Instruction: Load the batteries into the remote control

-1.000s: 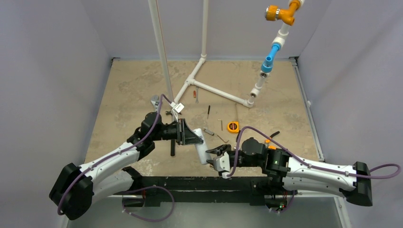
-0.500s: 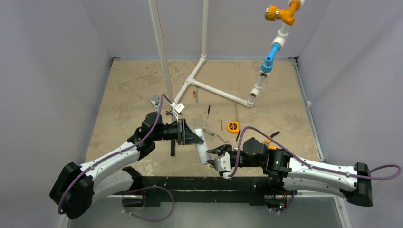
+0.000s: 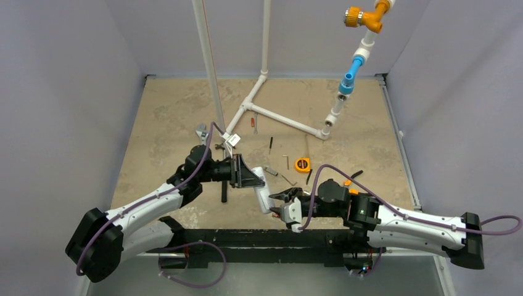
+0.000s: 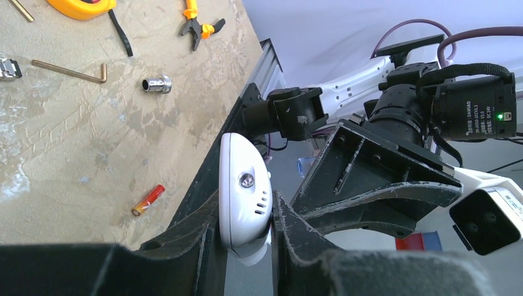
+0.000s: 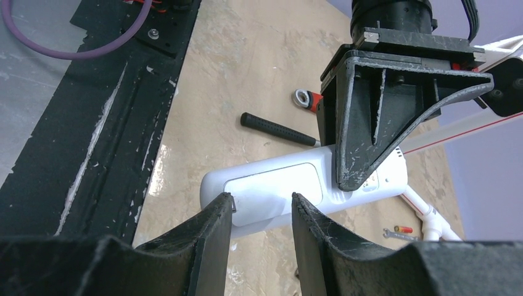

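The remote control (image 3: 263, 194) is a slim white handset held off the table near the front edge. My left gripper (image 3: 258, 180) is shut on its upper end, one finger on each side (image 4: 245, 200). The right wrist view shows the remote's plain white back (image 5: 277, 185) with its rectangular panel. My right gripper (image 5: 262, 198) has its fingers apart, the tips at that panel near the remote's lower end (image 3: 279, 198). The remote shows between them. One orange-red battery (image 4: 148, 200) lies on the tan table by the edge.
An orange tape measure (image 3: 301, 164), a hex key (image 4: 69, 71), a metal socket (image 4: 157, 84) and orange-handled pliers (image 4: 197, 23) lie beyond the remote. A black handle (image 5: 277, 129) lies to the left. White pipes (image 3: 271, 114) stand behind. A black rail (image 3: 259, 237) runs along the near edge.
The right arm has shifted a little beside the remote's lower end. The left arm and the remote have stayed put.
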Controlling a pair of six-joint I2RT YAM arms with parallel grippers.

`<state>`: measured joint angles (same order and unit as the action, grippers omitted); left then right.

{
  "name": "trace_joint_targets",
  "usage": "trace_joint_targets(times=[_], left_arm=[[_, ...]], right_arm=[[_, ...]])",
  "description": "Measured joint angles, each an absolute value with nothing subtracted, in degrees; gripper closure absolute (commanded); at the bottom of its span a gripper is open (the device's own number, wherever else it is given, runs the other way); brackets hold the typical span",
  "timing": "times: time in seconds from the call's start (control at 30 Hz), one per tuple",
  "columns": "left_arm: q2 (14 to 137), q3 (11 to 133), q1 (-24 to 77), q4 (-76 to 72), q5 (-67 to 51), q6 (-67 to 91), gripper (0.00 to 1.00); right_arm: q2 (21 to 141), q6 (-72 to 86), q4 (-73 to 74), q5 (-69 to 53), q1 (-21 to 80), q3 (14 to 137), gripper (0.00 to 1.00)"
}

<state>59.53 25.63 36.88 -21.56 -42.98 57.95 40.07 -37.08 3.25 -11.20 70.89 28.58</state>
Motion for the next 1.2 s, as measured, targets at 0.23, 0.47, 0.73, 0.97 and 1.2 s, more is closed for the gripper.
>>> trace_joint_targets(times=[0.23,0.47,0.73,0.97,1.2], left_arm=[[60.31,25.89,36.91,-21.69,-43.00,57.95,1.00],[60.42,25.91,37.12,-21.67,-42.98,57.98,1.00],[60.64,25.91,37.21,-21.69,-43.03,58.00,1.00],[60.64,25.91,37.21,-21.71,-43.07,58.19,1.00],[61.30,25.91,37.28,-21.78,-43.09,59.13,1.00]], right_arm=[[39.68,-37.04,3.86,-10.98,70.89,28.58,0.62],[39.66,-36.84,5.26,-10.20,70.89,28.58,0.61],[38.59,-36.38,6.07,-10.00,70.87,28.58,0.61],[38.54,-36.14,6.11,-9.96,70.87,28.27,0.61],[38.57,-36.01,6.07,-9.93,70.87,27.97,0.60]])
